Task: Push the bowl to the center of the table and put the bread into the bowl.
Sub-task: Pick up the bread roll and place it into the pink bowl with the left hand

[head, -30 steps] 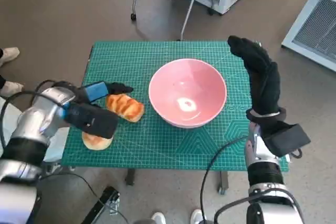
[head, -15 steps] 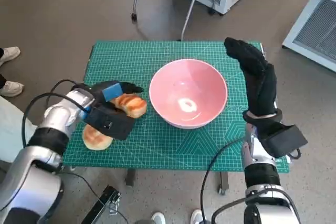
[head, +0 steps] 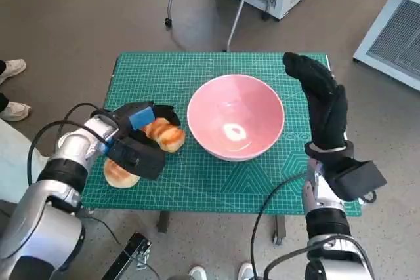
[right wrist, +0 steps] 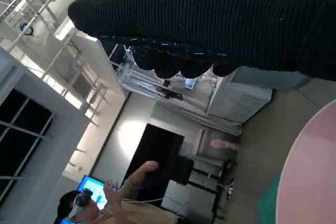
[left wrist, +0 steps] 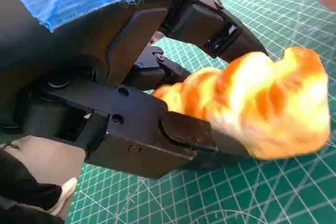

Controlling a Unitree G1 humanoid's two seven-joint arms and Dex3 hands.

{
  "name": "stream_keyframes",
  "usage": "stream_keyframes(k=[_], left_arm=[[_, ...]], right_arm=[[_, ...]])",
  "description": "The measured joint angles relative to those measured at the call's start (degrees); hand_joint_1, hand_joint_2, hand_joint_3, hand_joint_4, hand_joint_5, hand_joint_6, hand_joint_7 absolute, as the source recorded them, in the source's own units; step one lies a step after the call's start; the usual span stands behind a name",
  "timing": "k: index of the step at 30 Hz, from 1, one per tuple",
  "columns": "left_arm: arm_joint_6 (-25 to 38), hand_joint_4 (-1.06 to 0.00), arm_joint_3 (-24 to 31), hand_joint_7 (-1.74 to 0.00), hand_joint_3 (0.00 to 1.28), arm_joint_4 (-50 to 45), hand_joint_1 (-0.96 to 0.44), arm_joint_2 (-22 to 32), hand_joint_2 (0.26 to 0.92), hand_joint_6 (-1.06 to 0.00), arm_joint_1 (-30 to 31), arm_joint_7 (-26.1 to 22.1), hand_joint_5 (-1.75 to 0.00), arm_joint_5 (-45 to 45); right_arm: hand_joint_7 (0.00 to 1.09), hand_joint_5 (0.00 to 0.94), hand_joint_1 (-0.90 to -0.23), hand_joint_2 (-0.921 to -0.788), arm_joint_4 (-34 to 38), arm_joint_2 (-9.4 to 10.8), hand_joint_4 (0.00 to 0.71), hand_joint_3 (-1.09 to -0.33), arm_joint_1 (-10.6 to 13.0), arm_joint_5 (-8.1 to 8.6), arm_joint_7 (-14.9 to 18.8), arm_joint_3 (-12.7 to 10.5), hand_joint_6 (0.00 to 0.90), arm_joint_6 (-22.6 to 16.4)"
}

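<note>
Golden and glazed, the ridged, soft-looking bread roll (head: 164, 134) lies on the green gridded cutting mat of the worktop (head: 216, 181), gripped by the black, blue-taped left hand (head: 134, 137). In the left wrist view hard black fingers (left wrist: 189, 132) close around its near end while most of the loaf (left wrist: 262, 103) juts free. That looks like the main risk: held by one end, a spongy crust may give way, so the roll could swing, slip out, or land short of the rim. A second, rounder pale bun (head: 119, 174) sits just beside that hand, nearer the table's front edge, and could be knocked off by the forearm. Further in, the smooth, glossy pink bowl (head: 235, 116) sits roughly mid-table, just beside the roll; being slick and light-looking, it may skid if bumped. Beyond it, the black knitted right hand (head: 323, 101) is raised with fingers extended, holding nothing, close to the bowl's side.
</note>
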Motion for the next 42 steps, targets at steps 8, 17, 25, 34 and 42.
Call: stream_keyframes(k=[8, 17, 25, 34, 42], left_arm=[[-1.16, -0.63, 2.10, -1.15, 0.08, -0.13, 0.00, 1.85, 0.920, -0.66, -1.48, -2.66, -1.21, -2.42], [-1.20, -0.55, 7.87, -1.16, 0.10, -3.93, 0.00, 7.38, 0.920, -0.69, -5.30, -3.02, -1.24, -6.76], [1.55, -0.50, 12.15, -1.13, 0.11, -9.98, 0.00, 10.79, 0.920, -0.72, -9.94, -3.03, -1.29, -8.41], [4.08, -0.58, 15.61, -1.13, 0.08, -18.11, 0.00, 9.83, 0.920, -0.70, -11.21, 0.25, -1.22, -9.19], [1.57, -0.58, 15.24, -1.19, 0.10, -20.85, 0.00, 4.28, 0.921, -0.66, -11.19, 0.81, -1.22, -9.91]], right_arm=[[0.79, 0.024, -0.565, -0.921, -0.05, 0.00, 0.380, -0.763, 0.13, -0.42, -1.20, -0.04, 0.050, 0.00], [0.78, 0.022, -0.568, -0.921, -0.25, -0.01, 0.380, -0.766, 0.13, -0.45, -1.80, 0.07, 0.054, 0.28], [0.78, 0.020, -0.574, -0.921, -0.98, 0.06, 0.380, -0.765, 0.13, -0.10, -1.73, 0.14, 0.055, 0.62], [0.78, 0.019, -0.576, -0.921, -1.20, 0.24, 0.380, -0.765, 0.11, 0.12, -0.92, 0.16, 0.054, 0.64], [0.78, 0.018, -0.572, -0.921, -1.22, 0.24, 0.381, -0.766, 0.10, 0.39, -0.24, 0.10, 0.052, 0.64]])
